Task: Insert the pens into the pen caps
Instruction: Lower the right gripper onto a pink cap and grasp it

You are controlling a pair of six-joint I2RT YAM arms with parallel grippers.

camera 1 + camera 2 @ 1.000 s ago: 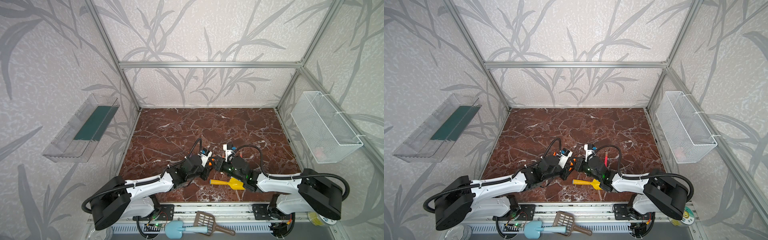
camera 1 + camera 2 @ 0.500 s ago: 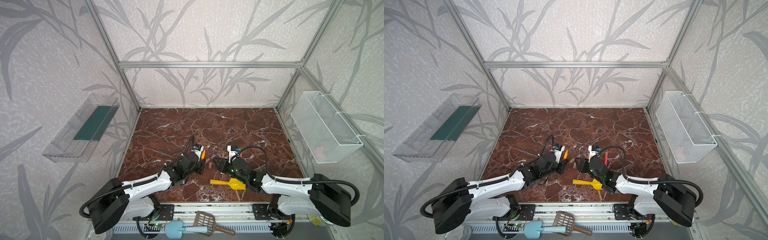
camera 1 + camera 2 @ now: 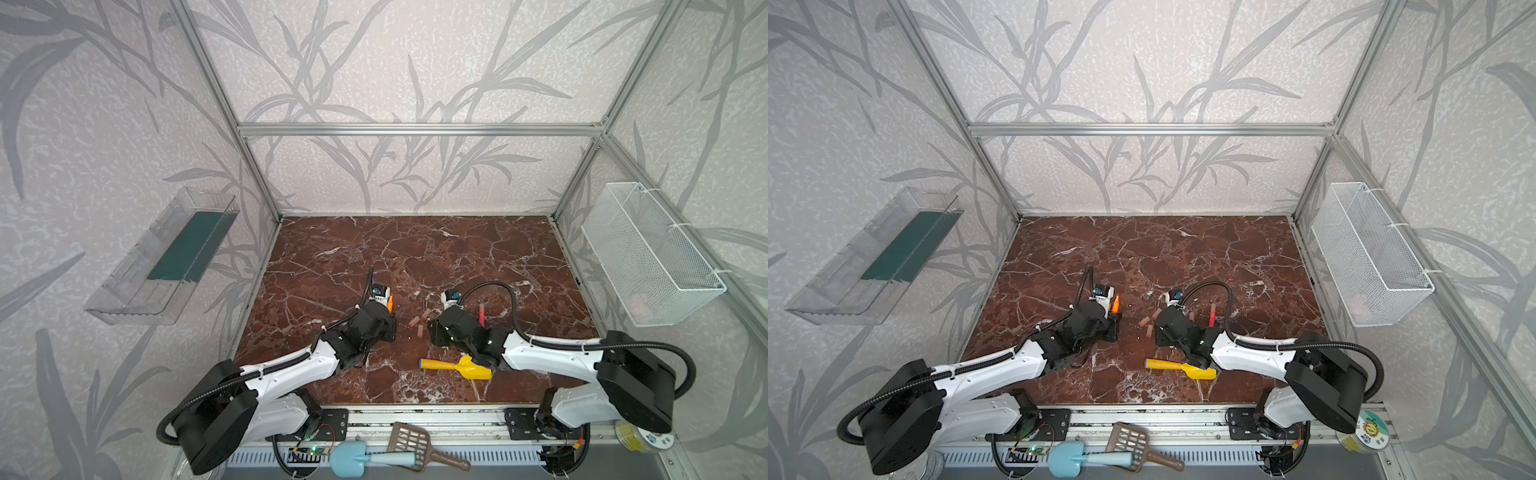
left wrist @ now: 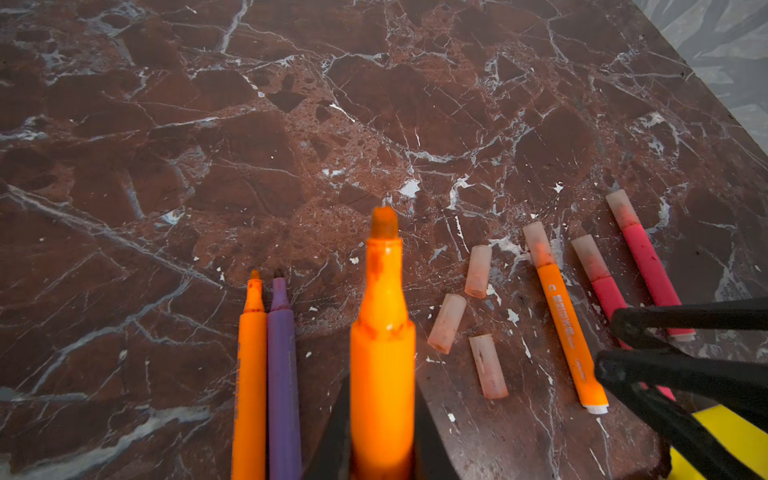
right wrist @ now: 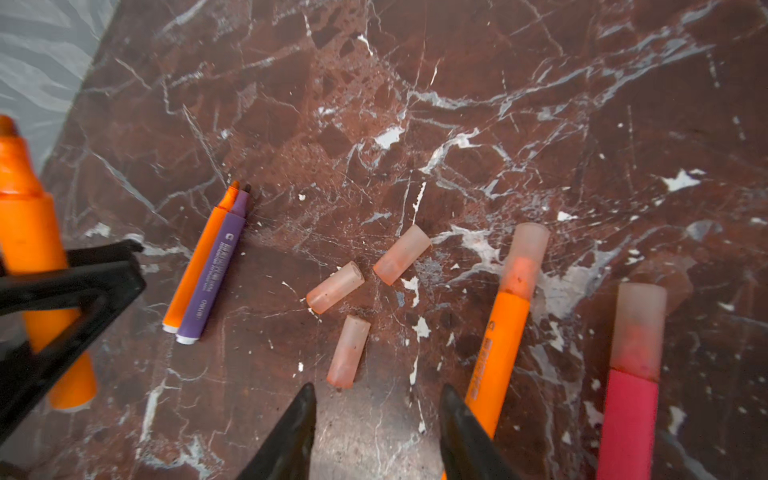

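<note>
Whereas earlier nose to nose, now apart: left gripper (image 4: 382, 401) tight on orange pen (image 4: 382, 324), right gripper (image 5: 378, 392) ajar.

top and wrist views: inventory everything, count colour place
uncapped marker pens: 3, two orange, one purple, one orange held, two side by side
capped marker pens: 3, orange, two red-pink, right of centre
loose translucent caps: 3, pinkish, mid-table
plastic toy shovel: 1, yellow, table front
toy spade, slotted scoop: 2, blue, brown, front rail
plastic tray: 1, clear, left wall
wire basket: 1, white, right wall
left fingers: shut on orange pen
right fingers: open, empty
</note>
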